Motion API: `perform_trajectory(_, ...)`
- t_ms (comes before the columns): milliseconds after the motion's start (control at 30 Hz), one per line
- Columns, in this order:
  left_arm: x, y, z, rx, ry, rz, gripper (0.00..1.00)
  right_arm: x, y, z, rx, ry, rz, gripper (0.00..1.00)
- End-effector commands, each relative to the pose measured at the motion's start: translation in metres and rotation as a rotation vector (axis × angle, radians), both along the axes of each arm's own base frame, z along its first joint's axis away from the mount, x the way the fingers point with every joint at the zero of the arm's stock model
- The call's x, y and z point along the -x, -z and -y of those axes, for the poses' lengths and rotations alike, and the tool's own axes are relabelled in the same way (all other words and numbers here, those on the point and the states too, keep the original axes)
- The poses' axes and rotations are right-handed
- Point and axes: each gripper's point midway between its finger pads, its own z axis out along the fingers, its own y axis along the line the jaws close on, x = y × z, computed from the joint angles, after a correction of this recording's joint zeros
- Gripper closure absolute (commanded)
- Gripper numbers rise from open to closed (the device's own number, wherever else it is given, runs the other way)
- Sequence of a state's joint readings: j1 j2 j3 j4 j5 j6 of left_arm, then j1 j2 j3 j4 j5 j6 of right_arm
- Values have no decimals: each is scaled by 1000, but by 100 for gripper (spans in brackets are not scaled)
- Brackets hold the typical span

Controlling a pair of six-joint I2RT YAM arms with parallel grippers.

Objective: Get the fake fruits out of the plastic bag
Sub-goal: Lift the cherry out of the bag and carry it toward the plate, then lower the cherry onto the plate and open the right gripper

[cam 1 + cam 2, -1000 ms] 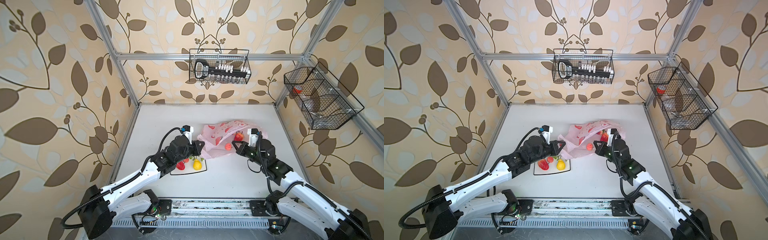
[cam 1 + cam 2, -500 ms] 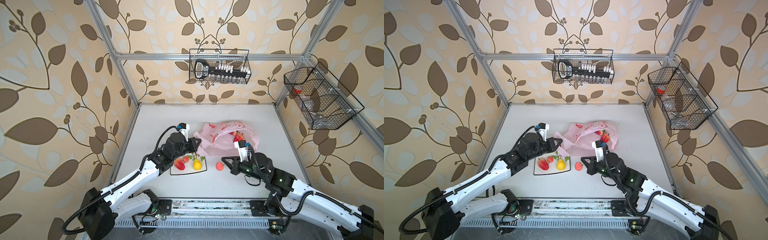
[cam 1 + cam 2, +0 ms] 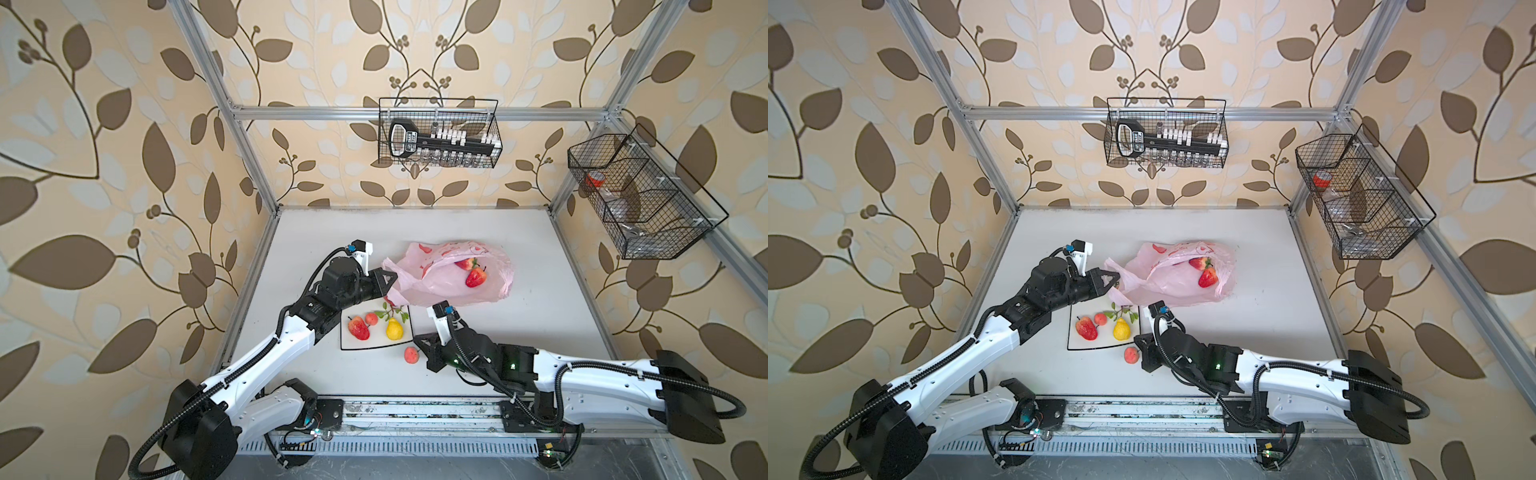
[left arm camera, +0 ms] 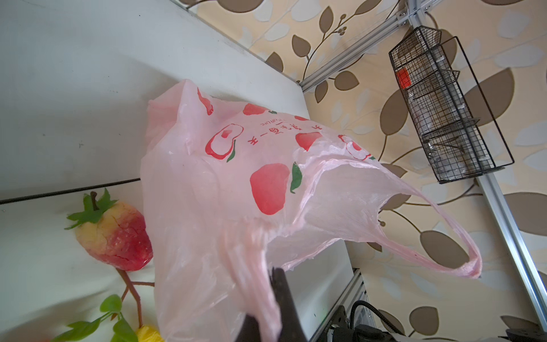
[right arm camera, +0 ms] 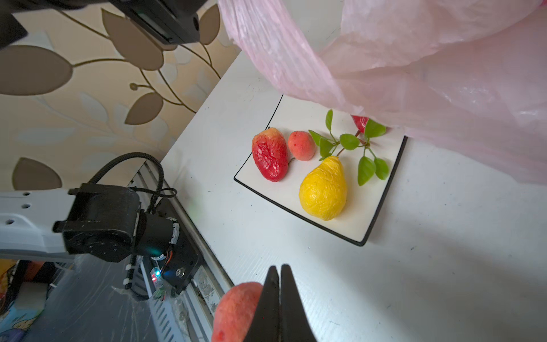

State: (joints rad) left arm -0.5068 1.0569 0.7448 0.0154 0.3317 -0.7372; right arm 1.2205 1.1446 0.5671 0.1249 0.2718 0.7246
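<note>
Table (image 3: 540, 340) check: left gripper (image 3: 390, 278) is still pinching plastic bag (image 3: 440, 291) tight by plate's (image 3: 374, 343) back right corner. Right gripper (image 3: 420, 350), jaws together, is now sitting off plate's front right corner, peach (image 3: 411, 355) just beside it. Strawberries (image 3: 475, 277) are still lying in bag.

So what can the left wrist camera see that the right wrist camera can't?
Only the left wrist view: the red prints and the wire basket. Only the right wrist view: the peach at the right gripper. Both: the pink bag, the plate and the pear.
</note>
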Motion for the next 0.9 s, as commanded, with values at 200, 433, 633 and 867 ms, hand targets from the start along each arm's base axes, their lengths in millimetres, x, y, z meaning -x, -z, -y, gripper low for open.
perform_trajectory(200, -1, -32, -1, 25, 20, 79, 100, -28, -15, -50, 36, 140, 144, 99)
perform_trajectory(433, 6, -40, -3, 12, 37, 105, 100, -56, -1, -75, 194, 202, 275, 99)
perform_trajectory(633, 8, -42, -6, -8, 40, 117, 100, -72, 20, -91, 338, 193, 352, 99)
perform_trajectory(867, 9, -41, -6, -15, 43, 118, 100, -86, 48, -96, 429, 196, 355, 99)
